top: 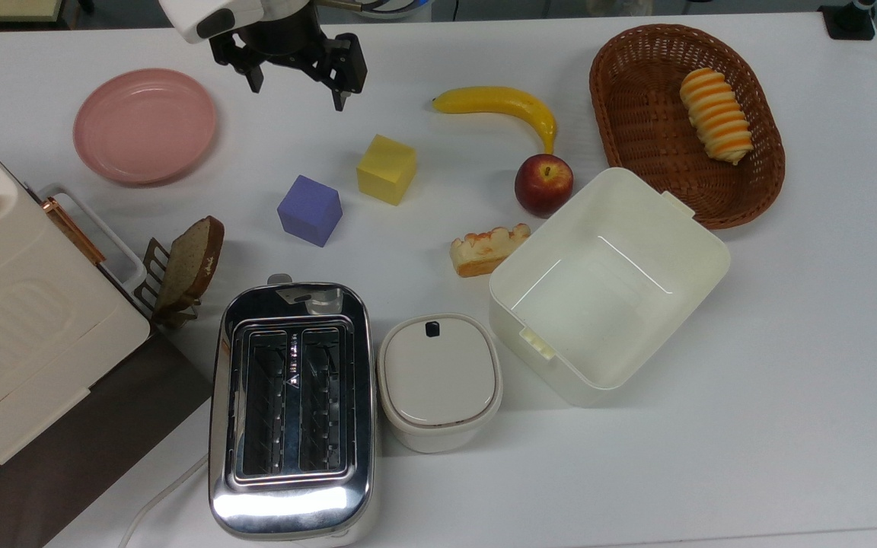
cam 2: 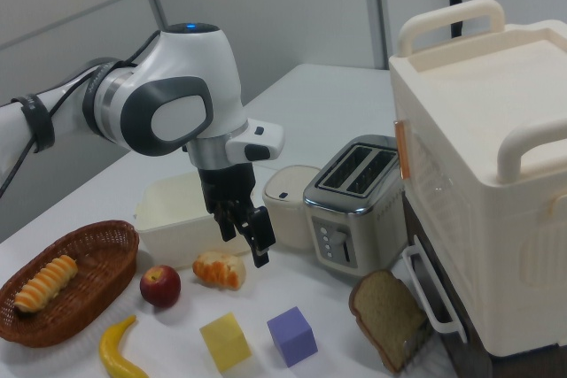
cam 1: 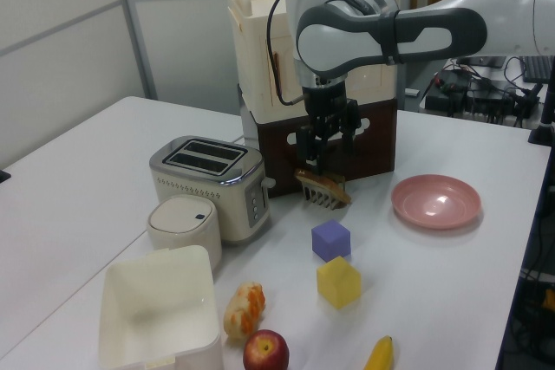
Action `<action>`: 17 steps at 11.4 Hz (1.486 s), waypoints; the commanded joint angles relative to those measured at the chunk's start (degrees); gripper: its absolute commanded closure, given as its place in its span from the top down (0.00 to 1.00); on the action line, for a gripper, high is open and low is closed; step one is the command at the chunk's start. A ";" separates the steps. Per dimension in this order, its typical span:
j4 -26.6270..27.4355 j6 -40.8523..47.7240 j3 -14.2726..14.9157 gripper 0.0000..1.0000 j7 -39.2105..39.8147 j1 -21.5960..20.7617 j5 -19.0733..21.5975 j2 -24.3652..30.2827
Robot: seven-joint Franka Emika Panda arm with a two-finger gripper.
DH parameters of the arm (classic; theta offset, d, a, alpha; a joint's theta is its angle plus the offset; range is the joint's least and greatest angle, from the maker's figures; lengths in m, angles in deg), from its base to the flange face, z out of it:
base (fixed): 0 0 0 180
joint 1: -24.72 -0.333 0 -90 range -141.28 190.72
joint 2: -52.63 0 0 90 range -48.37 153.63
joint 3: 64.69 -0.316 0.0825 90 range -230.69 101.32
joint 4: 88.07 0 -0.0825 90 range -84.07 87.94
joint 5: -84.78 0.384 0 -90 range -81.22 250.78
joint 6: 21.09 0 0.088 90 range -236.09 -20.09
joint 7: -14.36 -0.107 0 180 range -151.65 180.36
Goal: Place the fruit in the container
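Dark-red fruit (top: pixel 543 184), cream-white container (top: pixel 705 251)

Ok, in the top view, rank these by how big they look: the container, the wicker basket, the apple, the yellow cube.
1. Wicker basket and container: too alike to rank.
2. Yellow cube and apple: close, with the cube perhaps slightly larger.

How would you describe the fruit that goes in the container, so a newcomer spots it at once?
Start at the big cream box, open and empty, near the table's middle. Against its wall, at its upper left in the top view, sits the apple: round, dark red with a yellowish patch. The banana just beyond it is long and yellow; the pastry nearby is pale orange.
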 commanded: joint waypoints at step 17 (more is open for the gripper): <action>11.48 -24.15 0.33 1.00 -27.36 -27.82 -0.25 -11.31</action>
